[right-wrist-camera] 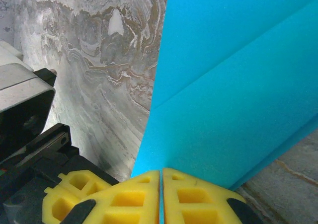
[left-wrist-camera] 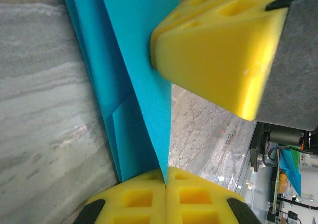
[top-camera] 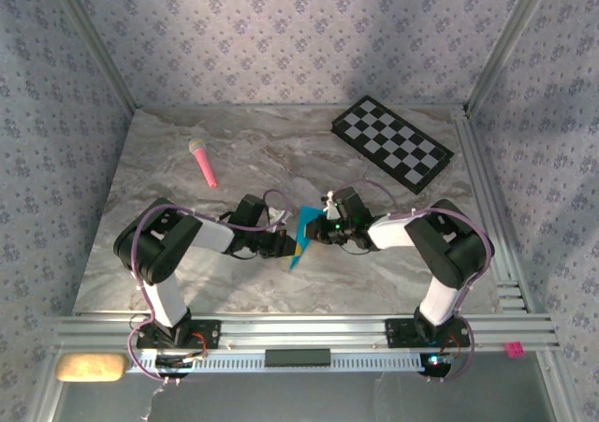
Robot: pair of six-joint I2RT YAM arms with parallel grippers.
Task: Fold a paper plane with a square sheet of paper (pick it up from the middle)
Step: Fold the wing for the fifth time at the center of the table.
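The square sheet of paper (top-camera: 304,230), bright cyan-blue and folded into several layers, is held on edge just above the marble table between both grippers. My left gripper (top-camera: 288,244) is shut on its lower edge; in the left wrist view the yellow fingertips (left-wrist-camera: 149,184) pinch a pointed flap of the paper (left-wrist-camera: 134,60). From the other side my right gripper (top-camera: 315,232) is still slightly open around the sheet, and its yellow fingers (right-wrist-camera: 198,194) straddle the paper (right-wrist-camera: 238,85) along a crease. Whether the folds make the paper plane's dart shape I cannot tell.
A black-and-white checkered board (top-camera: 393,143) lies at the back right. A pink stick (top-camera: 203,162) lies at the back left. Metal rails run along the table's near edge (top-camera: 299,330) and right side. Patterned walls close in the table.
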